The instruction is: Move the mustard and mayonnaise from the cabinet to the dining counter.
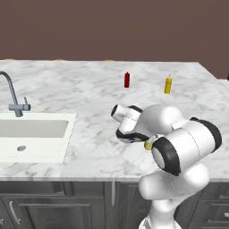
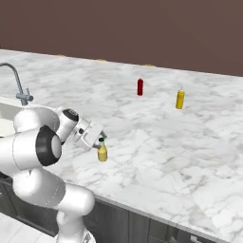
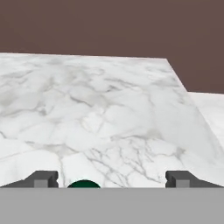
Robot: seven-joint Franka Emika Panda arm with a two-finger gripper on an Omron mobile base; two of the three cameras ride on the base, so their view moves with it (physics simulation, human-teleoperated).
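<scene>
The mustard, a small yellow-tan bottle with a dark green cap, stands upright on the dining counter near its front edge. My gripper is level with the bottle's cap, with the bottle still between its spread fingers. In the hand view the gripper is open, its fingertips wide apart, and the green cap peeks up between them, nearer the left one. In the left base view a sliver of the mustard shows behind my arm. The mayonnaise and the cabinet are out of view.
A red bottle and an all-yellow squeeze bottle stand further back on the counter. An inset white sink with a curved steel tap lies to the left. The counter's right edge is well off to the right.
</scene>
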